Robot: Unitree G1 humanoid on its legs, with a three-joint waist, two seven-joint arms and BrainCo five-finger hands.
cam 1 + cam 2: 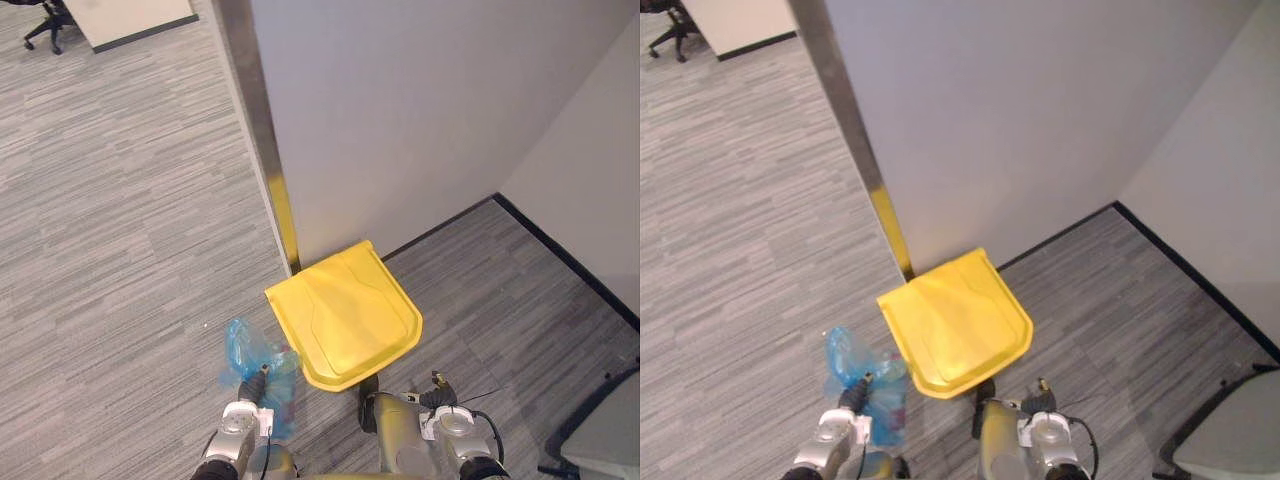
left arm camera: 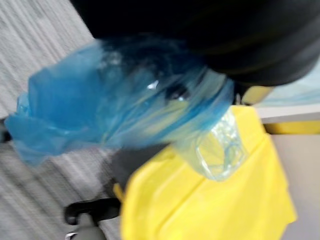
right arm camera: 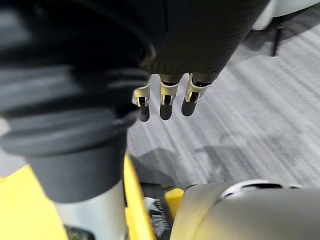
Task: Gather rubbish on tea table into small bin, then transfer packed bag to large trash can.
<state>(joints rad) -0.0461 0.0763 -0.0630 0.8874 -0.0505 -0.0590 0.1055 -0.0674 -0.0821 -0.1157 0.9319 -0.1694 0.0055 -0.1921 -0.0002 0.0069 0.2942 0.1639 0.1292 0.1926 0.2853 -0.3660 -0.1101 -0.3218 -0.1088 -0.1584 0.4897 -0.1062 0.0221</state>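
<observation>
The large trash can shows as a closed yellow lid (image 1: 345,315) on the floor against the grey wall. Just left of it hangs a blue plastic bag (image 1: 252,352), bunched at its top, with my left hand (image 1: 252,384) shut on it. In the left wrist view (image 2: 115,110) I see a loose, crumpled loop of the bag's film hanging close over the yellow lid (image 2: 210,210). My right hand (image 3: 165,100) is low by the lid's near edge (image 1: 368,392), its fingers relaxed and holding nothing.
A grey partition wall with a metal post (image 1: 262,130) and yellow strip (image 1: 285,220) stands behind the can. A black skirting (image 1: 560,255) runs along the right wall. A chair (image 1: 605,425) stands at lower right; an office chair (image 1: 48,25) and white table (image 1: 135,20) are far left.
</observation>
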